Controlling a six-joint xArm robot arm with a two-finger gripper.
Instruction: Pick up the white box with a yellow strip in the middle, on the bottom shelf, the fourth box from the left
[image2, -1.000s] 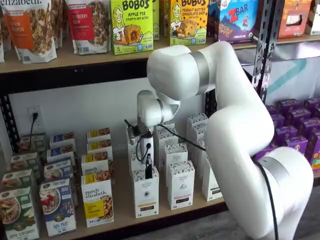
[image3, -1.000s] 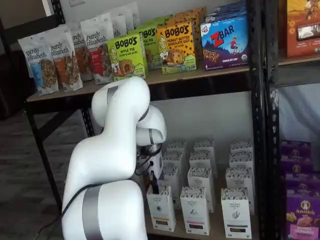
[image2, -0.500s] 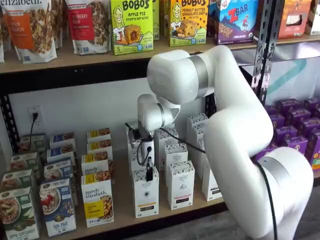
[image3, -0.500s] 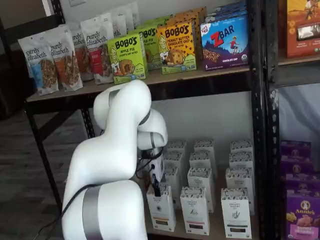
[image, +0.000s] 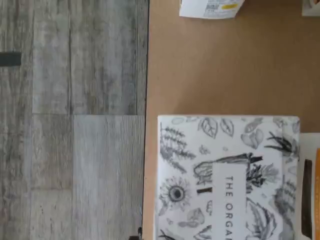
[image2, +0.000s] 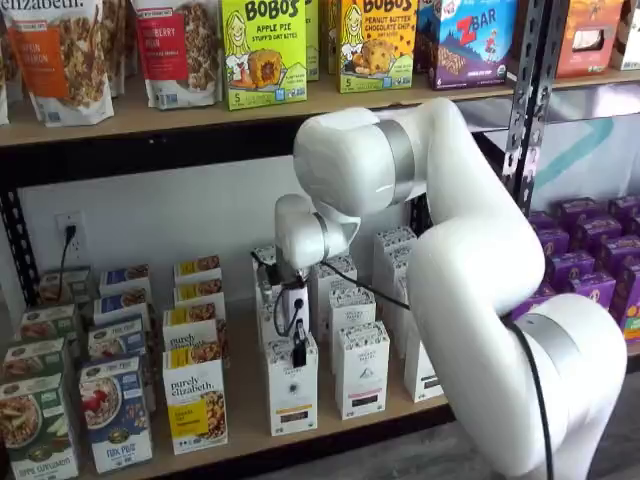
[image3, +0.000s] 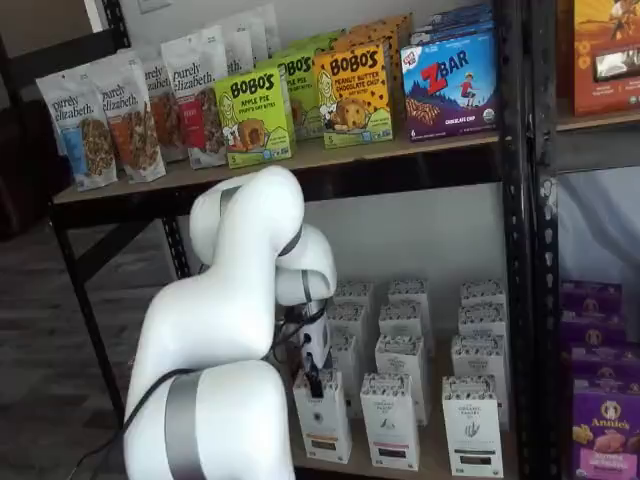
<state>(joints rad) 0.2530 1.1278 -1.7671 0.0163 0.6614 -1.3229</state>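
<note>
Lowering tool (image2: 298, 352), seemingly spread wide though seen side-on, squarely over white box (image2: 292, 385) on bottom shelf (image2: 250, 425), avoiding bumping neighbouring cartons

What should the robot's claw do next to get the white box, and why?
Probably ease a bit further down. In both shelf views the claw hangs right at the patterned top of the white box at the front of the bottom shelf. The fingers show side-on, so no grip is visible yet.
</note>
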